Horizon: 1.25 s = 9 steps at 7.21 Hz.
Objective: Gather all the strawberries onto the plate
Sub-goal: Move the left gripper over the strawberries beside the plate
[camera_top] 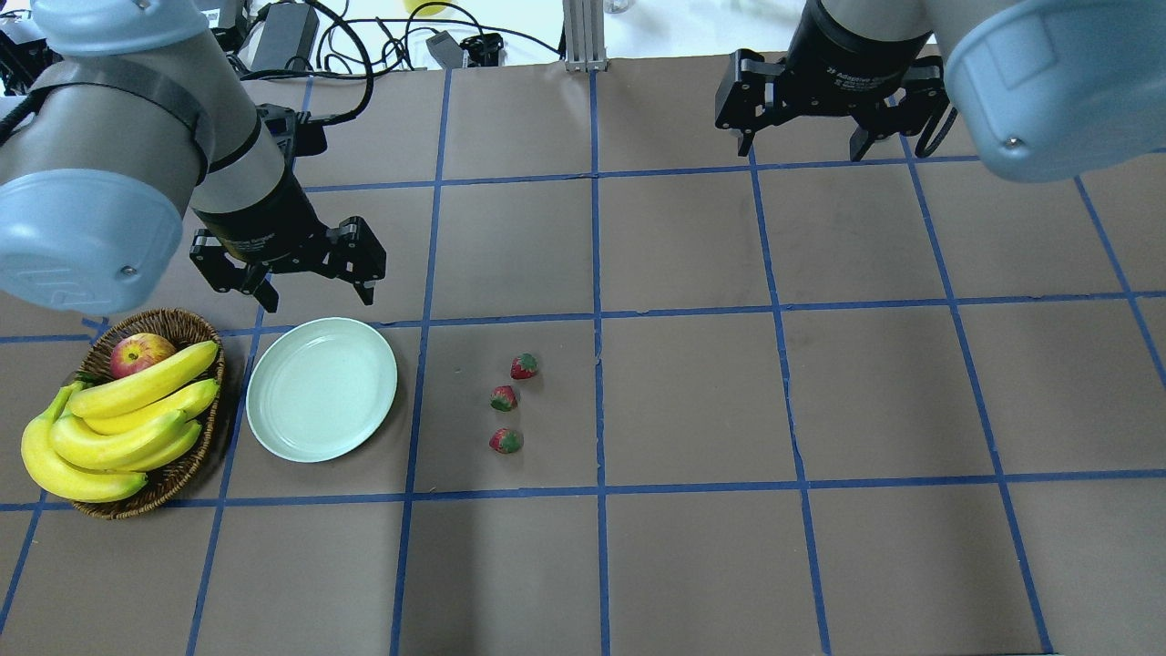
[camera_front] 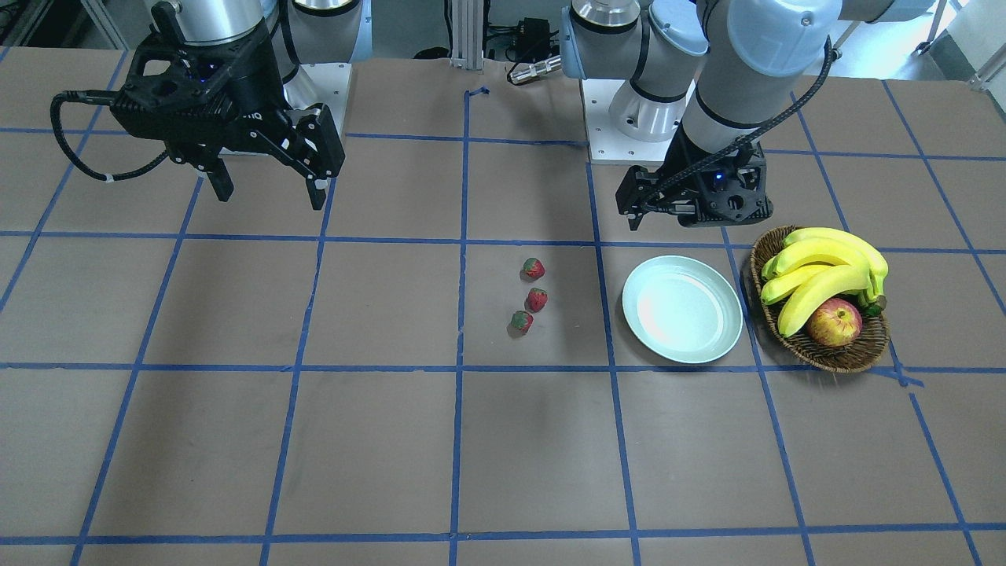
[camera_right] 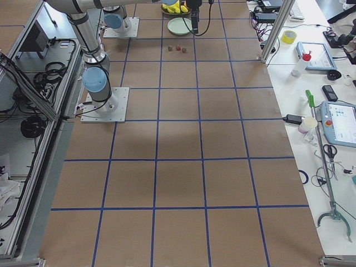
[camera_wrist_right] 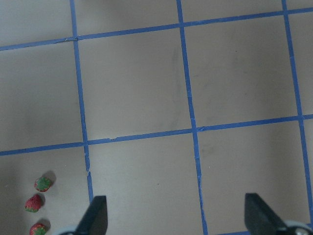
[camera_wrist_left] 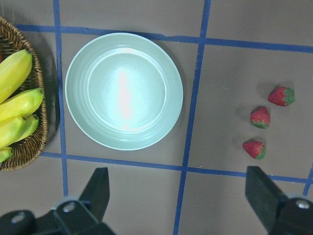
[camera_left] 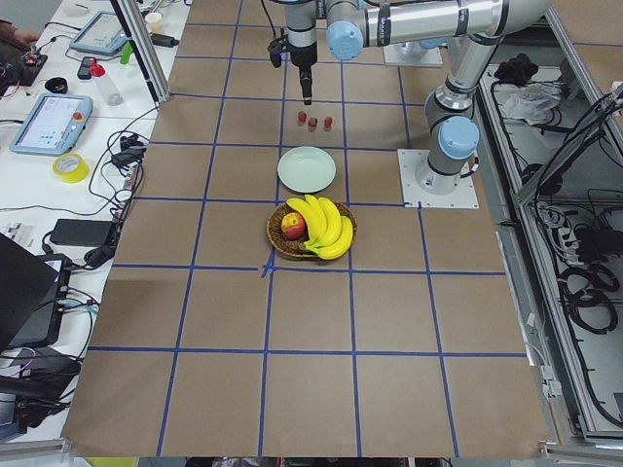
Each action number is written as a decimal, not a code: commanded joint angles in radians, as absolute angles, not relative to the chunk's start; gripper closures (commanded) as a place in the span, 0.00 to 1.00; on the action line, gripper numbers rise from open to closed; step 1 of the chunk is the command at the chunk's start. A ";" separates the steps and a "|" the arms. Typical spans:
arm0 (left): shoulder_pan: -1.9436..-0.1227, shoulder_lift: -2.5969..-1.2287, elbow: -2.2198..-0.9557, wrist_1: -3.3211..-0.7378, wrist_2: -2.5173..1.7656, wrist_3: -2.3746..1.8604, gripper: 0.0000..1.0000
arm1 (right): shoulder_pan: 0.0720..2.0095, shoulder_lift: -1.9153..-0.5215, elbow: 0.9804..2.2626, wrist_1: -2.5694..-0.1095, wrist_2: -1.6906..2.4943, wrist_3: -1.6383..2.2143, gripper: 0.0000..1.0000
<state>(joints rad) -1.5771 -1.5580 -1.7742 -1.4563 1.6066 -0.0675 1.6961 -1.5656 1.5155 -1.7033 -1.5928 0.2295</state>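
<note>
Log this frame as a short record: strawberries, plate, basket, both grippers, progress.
strawberries: three, in a short row on the table, apart from the plate
plate: empty, between strawberries and basket
basket: wicker, holds bananas and an apple
left gripper: open, empty, raised near the plate
right gripper: open, empty, away from the fruit
progress: none collected yet

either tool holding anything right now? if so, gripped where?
Nothing is held. The left tool and right tool are both open and empty. All three strawberries lie loose beside the empty plate.
</note>
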 commanded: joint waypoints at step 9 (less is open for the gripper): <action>-1.704 -1.807 -1.997 -1.014 1.473 0.075 0.00 | 1.695 -1.569 1.516 -1.709 -1.594 0.137 0.00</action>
<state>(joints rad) -1.7034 -1.7751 -1.9721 -1.0237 1.4893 0.0269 1.6950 -1.5703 1.5151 -1.7102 -1.5910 0.1968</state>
